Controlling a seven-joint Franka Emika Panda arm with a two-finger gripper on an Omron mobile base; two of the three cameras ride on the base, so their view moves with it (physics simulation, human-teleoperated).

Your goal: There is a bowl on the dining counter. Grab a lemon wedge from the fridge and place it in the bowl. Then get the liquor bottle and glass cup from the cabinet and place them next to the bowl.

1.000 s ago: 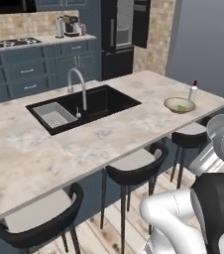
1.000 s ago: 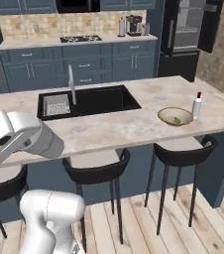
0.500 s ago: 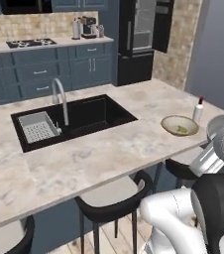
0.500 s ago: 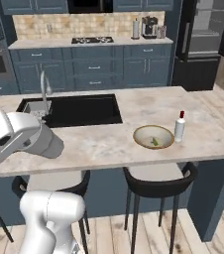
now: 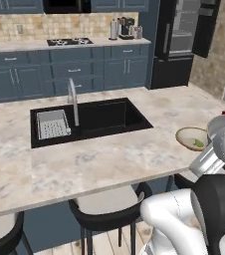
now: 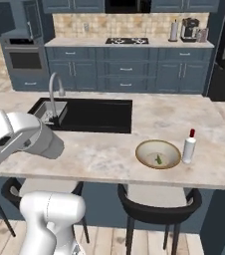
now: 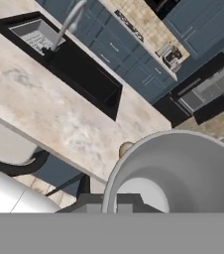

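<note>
Right base view shows a tan bowl (image 6: 158, 153) on the marble worktop (image 6: 104, 149), a small green piece, probably the lemon wedge (image 6: 158, 159), inside it, and a white liquor bottle (image 6: 188, 147) with a red cap just beside it. The tool's fingers are a little apart, gripping the wall of the glass cup.

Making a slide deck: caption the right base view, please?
Bowl holding a lemon wedge on the dining counter, liquor bottle beside it.
</note>
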